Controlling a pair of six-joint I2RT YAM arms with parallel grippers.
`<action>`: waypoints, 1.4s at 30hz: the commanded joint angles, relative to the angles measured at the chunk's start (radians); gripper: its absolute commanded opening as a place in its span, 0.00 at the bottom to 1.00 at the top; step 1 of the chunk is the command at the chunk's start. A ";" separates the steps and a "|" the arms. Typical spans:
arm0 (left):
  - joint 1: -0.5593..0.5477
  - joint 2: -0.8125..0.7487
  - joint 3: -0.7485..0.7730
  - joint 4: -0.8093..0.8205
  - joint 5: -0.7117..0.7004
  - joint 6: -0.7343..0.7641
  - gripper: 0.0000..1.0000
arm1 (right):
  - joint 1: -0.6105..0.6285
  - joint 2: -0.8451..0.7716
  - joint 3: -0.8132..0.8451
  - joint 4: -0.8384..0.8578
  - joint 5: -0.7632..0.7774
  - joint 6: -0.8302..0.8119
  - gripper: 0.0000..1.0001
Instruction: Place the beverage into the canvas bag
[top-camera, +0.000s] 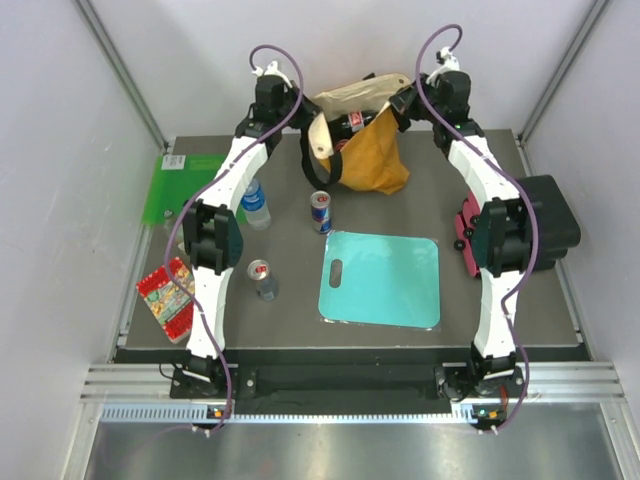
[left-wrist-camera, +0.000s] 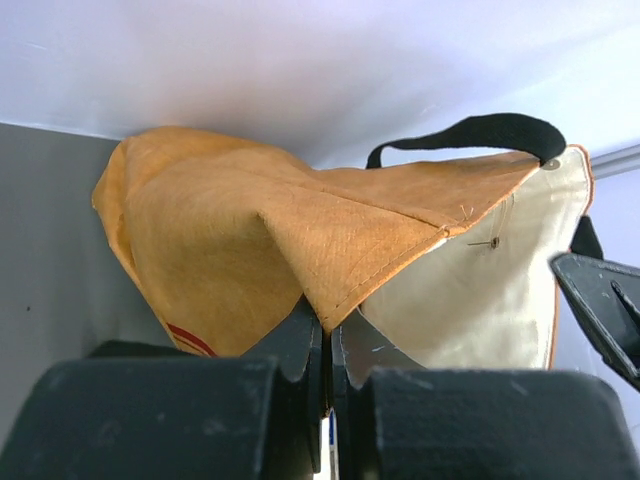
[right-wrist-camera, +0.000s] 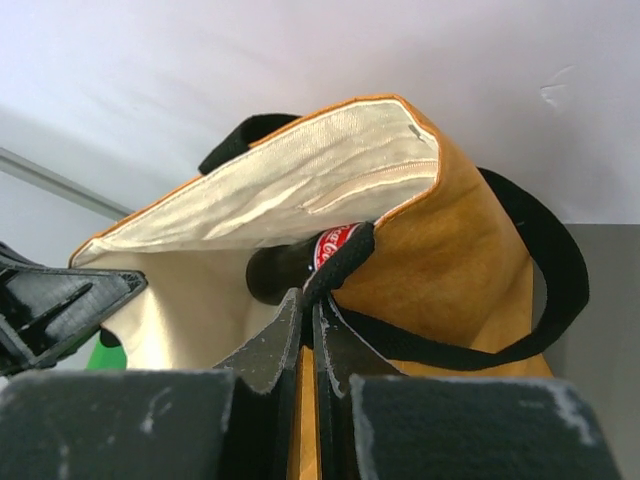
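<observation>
Canvas bag (left-wrist-camera: 230, 230): coarse matt weave; bottle (right-wrist-camera: 280, 268) seemingly glossy.

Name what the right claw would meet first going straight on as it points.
Probably the dark bottle lying in the canvas bag, just beyond the shut right claw; depth unclear.

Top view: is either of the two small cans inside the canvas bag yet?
No: the blue can and the silver can both stand on the table, outside the canvas bag.
</observation>
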 joint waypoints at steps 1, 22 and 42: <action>0.026 -0.220 0.003 0.331 -0.073 0.036 0.00 | -0.022 -0.070 -0.017 0.172 0.015 0.013 0.00; 0.004 -0.211 0.056 0.318 -0.135 0.105 0.00 | -0.031 0.005 0.096 0.155 -0.075 0.026 0.05; 0.003 -0.343 -0.258 0.288 -0.102 0.125 0.39 | 0.048 -0.428 -0.256 -0.166 0.000 -0.206 0.50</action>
